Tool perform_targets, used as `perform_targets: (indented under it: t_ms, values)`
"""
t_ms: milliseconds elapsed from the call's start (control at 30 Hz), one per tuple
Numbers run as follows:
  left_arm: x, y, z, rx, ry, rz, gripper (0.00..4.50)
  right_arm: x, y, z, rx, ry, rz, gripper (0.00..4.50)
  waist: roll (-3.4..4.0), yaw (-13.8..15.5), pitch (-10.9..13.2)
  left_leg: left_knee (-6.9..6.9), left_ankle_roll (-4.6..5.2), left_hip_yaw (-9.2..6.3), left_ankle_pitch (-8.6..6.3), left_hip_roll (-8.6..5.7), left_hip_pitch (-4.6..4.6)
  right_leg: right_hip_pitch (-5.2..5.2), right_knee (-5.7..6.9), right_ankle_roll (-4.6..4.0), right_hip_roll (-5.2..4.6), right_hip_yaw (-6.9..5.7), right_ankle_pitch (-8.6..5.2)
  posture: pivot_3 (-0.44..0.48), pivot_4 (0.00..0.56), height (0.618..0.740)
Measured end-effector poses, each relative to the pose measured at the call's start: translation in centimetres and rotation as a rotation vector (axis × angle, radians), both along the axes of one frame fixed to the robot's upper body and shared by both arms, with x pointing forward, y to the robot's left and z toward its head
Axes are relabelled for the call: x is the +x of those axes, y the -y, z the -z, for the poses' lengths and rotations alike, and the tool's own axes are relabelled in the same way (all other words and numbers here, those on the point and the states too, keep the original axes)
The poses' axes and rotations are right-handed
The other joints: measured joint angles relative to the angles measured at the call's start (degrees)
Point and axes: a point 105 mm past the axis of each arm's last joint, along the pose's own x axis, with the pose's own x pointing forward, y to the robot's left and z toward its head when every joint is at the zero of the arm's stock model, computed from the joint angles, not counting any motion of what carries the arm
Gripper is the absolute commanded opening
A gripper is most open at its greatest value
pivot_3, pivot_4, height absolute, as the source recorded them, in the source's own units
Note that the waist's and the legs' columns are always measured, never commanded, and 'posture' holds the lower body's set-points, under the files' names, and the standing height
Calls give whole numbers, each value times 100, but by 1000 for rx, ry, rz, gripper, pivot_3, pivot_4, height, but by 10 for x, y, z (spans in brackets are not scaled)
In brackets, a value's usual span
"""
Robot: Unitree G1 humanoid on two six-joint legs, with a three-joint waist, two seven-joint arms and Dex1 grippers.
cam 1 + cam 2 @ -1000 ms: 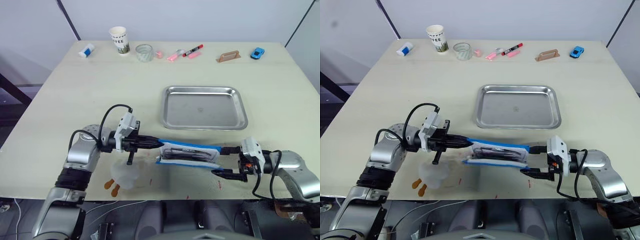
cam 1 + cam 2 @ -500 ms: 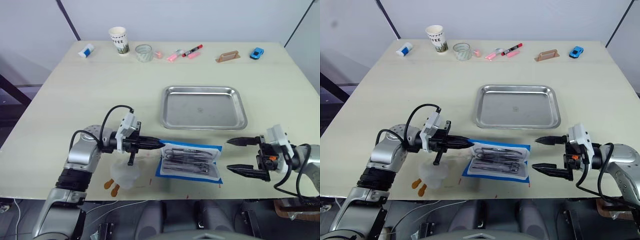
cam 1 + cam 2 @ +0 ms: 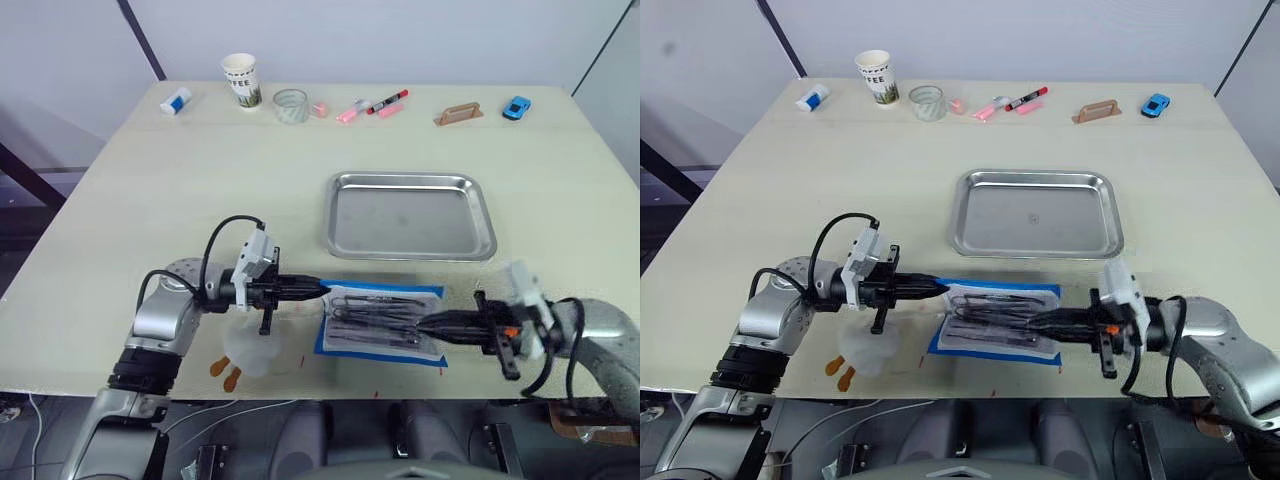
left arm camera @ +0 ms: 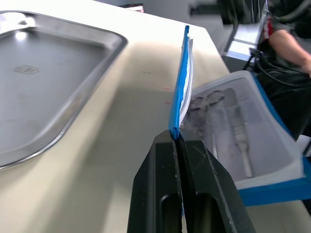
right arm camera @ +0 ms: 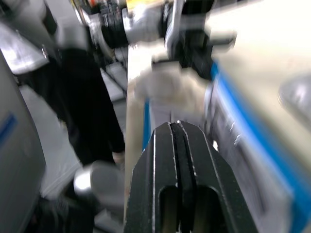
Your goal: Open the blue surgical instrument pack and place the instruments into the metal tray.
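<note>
The blue surgical instrument pack (image 3: pixel 385 335) lies partly raised near the table's front edge, its whitish clear lining facing up. The dark instruments (image 3: pixel 365 305) show through that lining and are also seen in the left wrist view (image 4: pixel 228 124). My left gripper (image 3: pixel 318 291) is shut on the pack's left blue edge (image 4: pixel 179 102), lifting that edge a little. My right gripper (image 3: pixel 422 324) is shut, its tips over the pack's right end; I cannot tell whether it pinches the lining. The metal tray (image 3: pixel 410 182) sits empty just behind the pack.
A white plush with orange feet (image 3: pixel 252 350) lies under my left wrist. Along the far edge stand a paper cup (image 3: pixel 238 78), a glass (image 3: pixel 290 104), markers (image 3: pixel 372 105), a brown block (image 3: pixel 457 113) and a blue toy car (image 3: pixel 515 106). A person (image 4: pixel 289 46) is on the near side of the table.
A second ago only my left gripper held the pack, with the right one open at its right end. The right one drew away open, then came back left to the pack's right end and shut. The pack's left edge is still raised.
</note>
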Motion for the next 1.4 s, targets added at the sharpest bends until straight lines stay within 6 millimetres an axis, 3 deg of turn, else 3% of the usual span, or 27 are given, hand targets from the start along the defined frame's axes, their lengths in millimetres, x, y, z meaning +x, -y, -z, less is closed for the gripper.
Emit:
perform_targets:
  t_ms: [100, 267, 467, 667, 1067, 1400]
  values:
    - [2, 0, 0, -2, 4, -23, 0, 1, 5, 22, -65, -15, 23, 61, 0, -4, 0, 1, 0, 4, 0, 0, 1, 0, 1, 0, -1, 3, 0, 0, 150, 740]
    - [6, 2, 0, 3, 11, -41, 0, -1, 3, 29, -95, -6, 10, 61, 0, 4, 0, 1, 0, 0, 0, 0, 2, 0, 1, 0, 0, 0, 0, 0, 150, 740]
    - [21, 1, 8, 50, 46, -126, 0, -4, 7, 60, -214, -21, 2, 61, 0, -3, -1, 0, 0, 3, 0, -1, 4, 1, 1, 0, 1, 3, 0, 0, 150, 740]
    - [33, -2, 37, 134, 16, -196, 0, -2, 7, 63, -225, 12, 9, 61, 0, -19, -2, -1, 0, 2, 0, 0, 5, 0, 0, 0, 5, 5, 0, 0, 150, 740]
    - [44, 13, 38, 130, 62, -206, 0, -4, 6, 65, -217, 14, 17, 61, 4, 144, -11, 7, 0, 3, 1, -6, 10, 13, 6, 1, 1, -1, 1, 0, 150, 740]
    - [44, 13, 38, 129, 56, -211, 0, -4, 6, 67, -225, 49, 25, 61, 5, 141, -13, 7, 0, 1, 1, -7, 10, 14, 6, 1, 1, 0, 1, 0, 150, 740]
